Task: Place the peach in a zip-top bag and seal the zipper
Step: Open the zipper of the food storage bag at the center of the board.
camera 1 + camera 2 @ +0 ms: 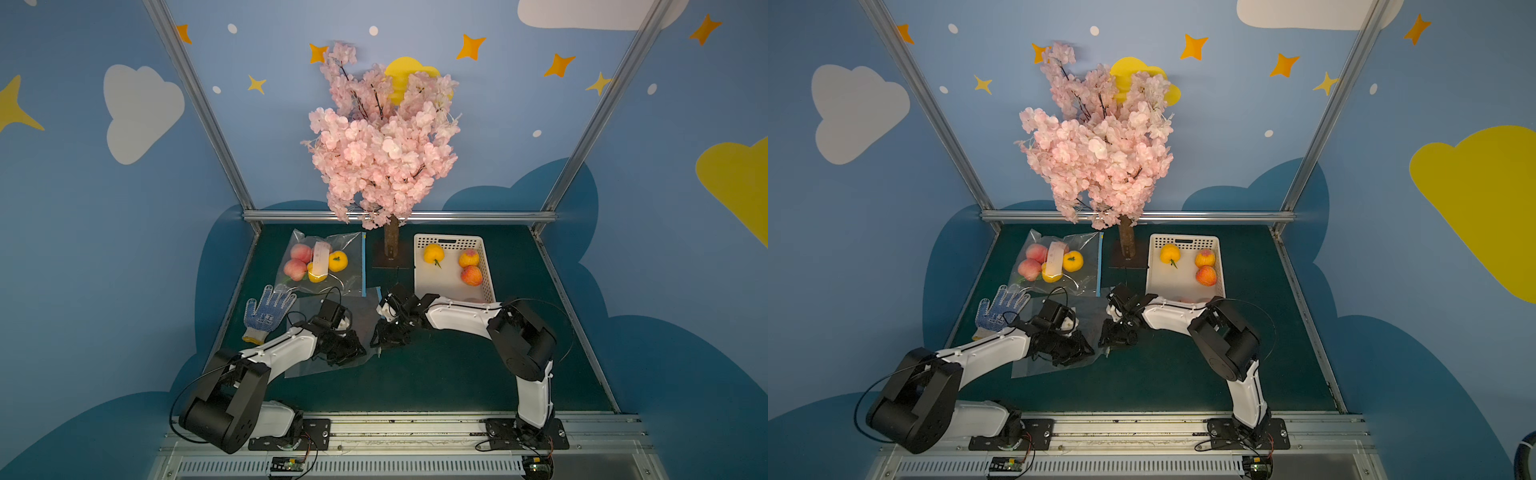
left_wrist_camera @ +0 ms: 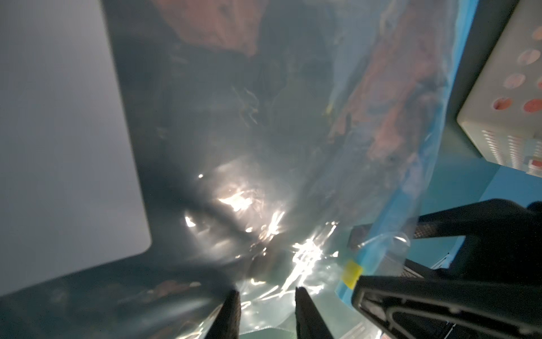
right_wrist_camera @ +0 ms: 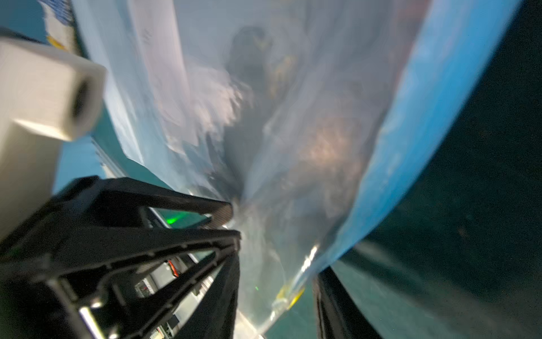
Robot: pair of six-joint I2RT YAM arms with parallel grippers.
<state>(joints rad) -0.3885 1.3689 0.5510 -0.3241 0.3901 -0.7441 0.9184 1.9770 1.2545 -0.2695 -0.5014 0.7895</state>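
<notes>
**Bag flanked by both grippers, peaches in the basket**

Two peaches (image 1: 468, 258) are seen in the basket (image 1: 449, 239) just right of the tree (image 1: 391, 241), with an orange (image 1: 433, 253) lying near them. No peach is held by either arm.

The bag (image 1: 363, 316) is spread flat on the mat (image 1: 457, 374) in front of the tree, on the robot's side, and no fruit is seen inside it. The left gripper (image 1: 358, 351) is lowered onto the bag, in front of the tree and slightly left of it. In the left wrist view its jaws are shown narrowly apart with clear film between them, so a firm grip cannot be confirmed. The right gripper (image 1: 375, 340) is set at the bag's right edge, directly in front of the tree and just beside the left gripper. Its jaws are also shown partly apart. The blue zipper (image 2: 410, 187) is passed between them, and a yellow tab (image 2: 352, 271) is seen close to one finger.

A full bag (image 1: 345, 245) of fruit is laid just left of the tree. A glove (image 1: 268, 309) is placed further left and nearer the robot.
</notes>
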